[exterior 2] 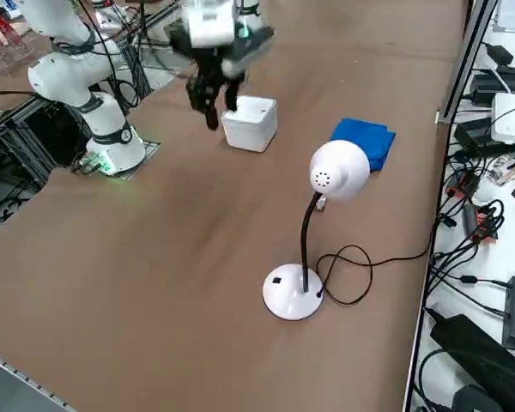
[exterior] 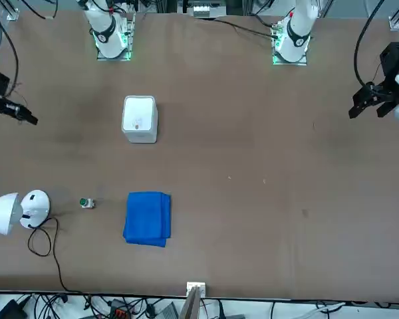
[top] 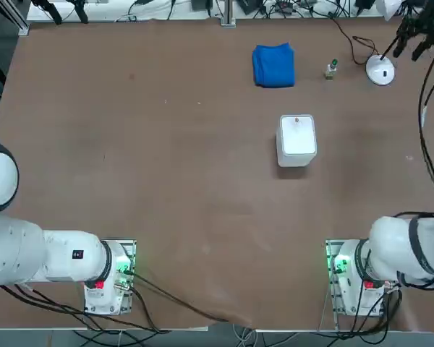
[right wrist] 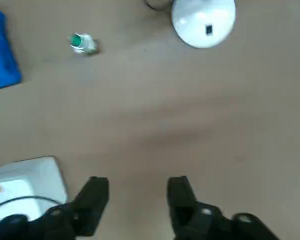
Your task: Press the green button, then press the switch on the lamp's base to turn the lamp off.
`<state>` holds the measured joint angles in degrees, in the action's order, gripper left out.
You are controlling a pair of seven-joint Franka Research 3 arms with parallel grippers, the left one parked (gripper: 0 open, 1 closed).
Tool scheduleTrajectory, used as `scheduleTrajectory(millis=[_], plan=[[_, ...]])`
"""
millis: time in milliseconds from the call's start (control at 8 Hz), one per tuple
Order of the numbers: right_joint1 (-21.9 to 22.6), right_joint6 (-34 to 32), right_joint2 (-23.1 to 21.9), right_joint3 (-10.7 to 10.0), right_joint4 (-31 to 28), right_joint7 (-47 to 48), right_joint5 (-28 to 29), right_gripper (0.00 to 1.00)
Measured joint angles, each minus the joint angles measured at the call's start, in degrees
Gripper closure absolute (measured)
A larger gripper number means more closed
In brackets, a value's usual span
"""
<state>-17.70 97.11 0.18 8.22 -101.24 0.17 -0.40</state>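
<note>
A blue cloth [top: 273,65], folded into a rough rectangle, lies flat toward the far side of the brown worktop [top: 166,166], right of its middle. A white rounded square box [top: 297,139] stands nearer than the cloth and slightly to its right, well apart from it, with a small reddish mark on its top face. Loose cables [exterior 2: 476,206] and plugs crowd the shelf beyond the worktop's far edge.

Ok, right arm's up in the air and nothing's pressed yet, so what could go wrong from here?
The green button is tiny and loose on the table, so an off-centre press could tip it. The blue cloth lies close beside it. At the lamp's base, the stem and cable are clear of the dark switch. The right gripper hangs open above bare table beside the white box.
</note>
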Motion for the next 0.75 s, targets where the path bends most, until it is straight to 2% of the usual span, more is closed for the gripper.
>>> scheduleTrajectory(millis=[125, 375, 625, 750], plan=[[3.00, -3.44, 0.08, 0.21, 4.24, 0.00, 0.13, 0.01], [8.07, -6.34, 0.16, 0.60, 8.60, 0.04, 0.17, 0.00], [10.02, -6.53, 0.59, 0.61, 9.22, -0.02, 0.27, 0.00], [12.42, -6.55, 1.09, -0.39, 9.22, -0.02, 0.28, 0.00]])
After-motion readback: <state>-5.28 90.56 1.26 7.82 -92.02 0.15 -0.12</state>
